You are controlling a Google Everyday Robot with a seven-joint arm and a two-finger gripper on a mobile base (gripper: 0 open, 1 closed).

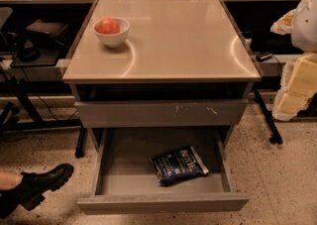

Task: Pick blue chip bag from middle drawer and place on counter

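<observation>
The task is barely under way, by my reading; the middle drawer [163, 203] stands pulled well out below the cabinet, its bare grey inside open to view, so access is there, but the lifting is not yet done.

The blue chip bag [178, 164] lies flat on the drawer floor, right of centre and turned at a slant, its white lettering facing up; it is close to the right wall, though whether it touches it I cannot tell; nothing has hold of it.

The end effector [296, 87] I take to be the pale blocky shape at the right edge of the view (only part of it shows), hanging beside the bench [178, 40], higher than its top and well apart from the bag; how far open it is I cannot tell, and it does not have the bag.

On the bench a white bowl [112, 34] with a red fruit [108, 25] sits near the far left corner; the near and right parts look free, which should leave room to set the bag down.

What is left, then, is nearly all of it: reaching into the drawer, gripping the crinkly bag, raising it past the scuffed drawer front [148, 114] above, and placing it on the bench.
</observation>
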